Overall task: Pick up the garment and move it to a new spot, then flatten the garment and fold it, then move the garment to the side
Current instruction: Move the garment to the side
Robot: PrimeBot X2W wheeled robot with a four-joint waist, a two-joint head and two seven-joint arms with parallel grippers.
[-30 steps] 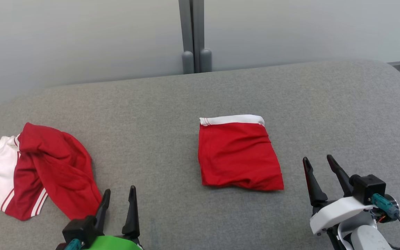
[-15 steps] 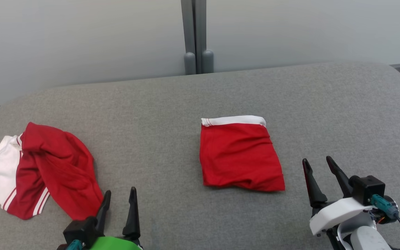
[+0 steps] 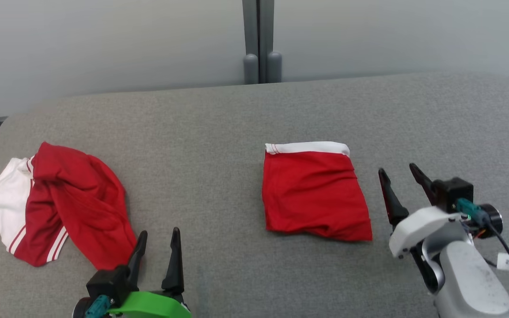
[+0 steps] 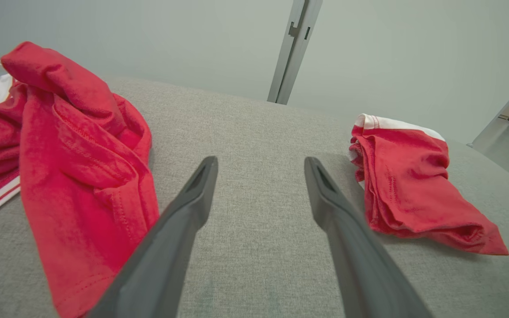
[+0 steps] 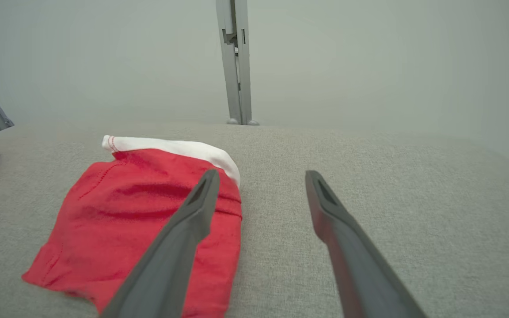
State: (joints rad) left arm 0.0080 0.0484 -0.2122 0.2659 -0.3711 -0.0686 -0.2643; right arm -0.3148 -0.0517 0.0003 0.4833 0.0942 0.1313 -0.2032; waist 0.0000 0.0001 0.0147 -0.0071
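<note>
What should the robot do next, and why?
Probably ease the open right hand leftward onto the right edge of the folded red garment: it looks folded already, lies untouched just beside that hand, and only moving it aside seems left.

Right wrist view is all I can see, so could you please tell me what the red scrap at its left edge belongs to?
Observer: It belongs to a crumpled red and white garment at the left of the grey surface, apart from the folded garment.
Operator: Is the left gripper holding it?
Observer: No, the left gripper is open beside its near edge, with nothing between the fingers.
Operator: Has it any markings?
Observer: Yes, white stripes run along its red hem.
</note>
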